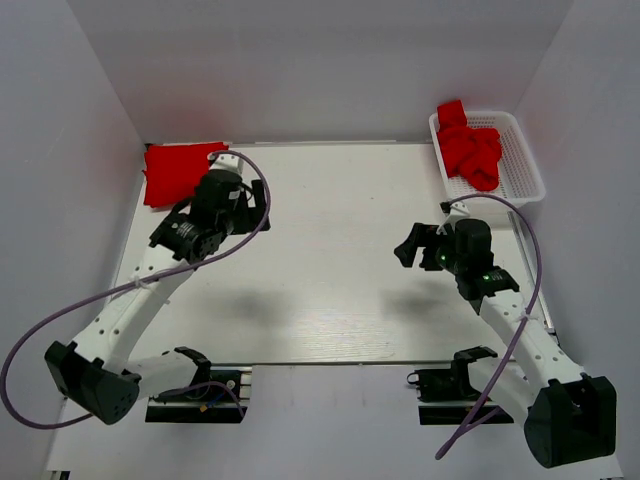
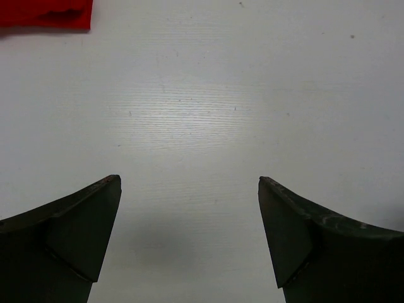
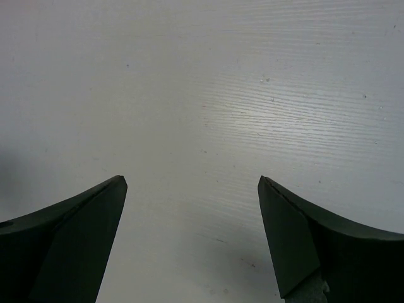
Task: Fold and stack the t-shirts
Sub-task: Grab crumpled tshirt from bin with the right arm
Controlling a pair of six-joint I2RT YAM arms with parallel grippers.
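Two sets of jaws spread wide, empty.
Left gripper (image 2: 189,182) and right gripper (image 3: 192,182) hover over the table (image 1: 340,230); folded t-shirt (image 1: 178,170) far-left, crumpled t-shirts (image 1: 470,152), maybe two, in the basket (image 1: 522,152).

No writing, label, brand mark, number or sign can be read in any of the three views.
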